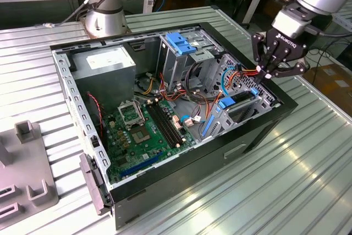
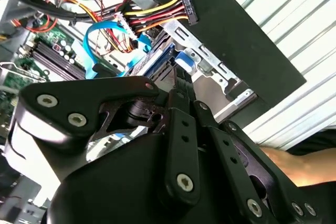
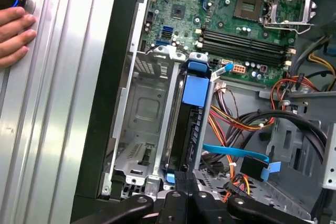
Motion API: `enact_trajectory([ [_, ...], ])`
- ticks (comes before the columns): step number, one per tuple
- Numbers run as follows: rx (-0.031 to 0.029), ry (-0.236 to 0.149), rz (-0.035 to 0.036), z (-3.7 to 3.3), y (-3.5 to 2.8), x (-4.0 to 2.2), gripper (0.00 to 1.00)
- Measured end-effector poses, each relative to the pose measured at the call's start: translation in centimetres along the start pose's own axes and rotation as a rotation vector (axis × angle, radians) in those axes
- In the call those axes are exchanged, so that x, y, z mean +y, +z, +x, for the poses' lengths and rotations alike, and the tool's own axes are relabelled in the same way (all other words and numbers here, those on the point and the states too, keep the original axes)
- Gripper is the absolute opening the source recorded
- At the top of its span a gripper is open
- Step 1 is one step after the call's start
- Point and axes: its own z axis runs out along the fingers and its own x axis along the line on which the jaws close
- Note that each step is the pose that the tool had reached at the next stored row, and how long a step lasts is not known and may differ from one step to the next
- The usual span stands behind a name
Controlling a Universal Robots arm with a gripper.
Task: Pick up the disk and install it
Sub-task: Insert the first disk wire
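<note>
The disk [image 3: 190,129] stands on edge in a slot of the metal drive cage [image 3: 140,103] inside the open computer case [image 1: 236,147]. The claw [image 1: 268,75] sits right at the disk's outer end, its fingers drawn together.

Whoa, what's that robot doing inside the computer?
The robot arm is working on an open computer case that lies on its side on a metal table. Its hand is lowered to the metal drive cage at the case's end, on the exterior view's right. The disk, with blue rails, stands on edge in a slot of that cage, and the hand is right at the disk's near end. So the disk looks mostly in place.
</note>
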Motion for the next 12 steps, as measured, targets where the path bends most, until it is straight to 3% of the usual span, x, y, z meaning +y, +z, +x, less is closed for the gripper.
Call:
enact_trajectory([
  [4, 0.0011, -0.026, 0.0012, -0.07, 0.05, -0.41, 0.1],
  [7, 0.0035, -0.029, 0.0007, -0.89, -0.18, -0.91, 0.1],
  [9, 0.0039, -0.034, 0.0004, -1.8, -0.23, -1.16, 0.1],
  [12, 0.0046, -0.057, 0.0, -1.99, -0.24, -1.52, 0.1],
])
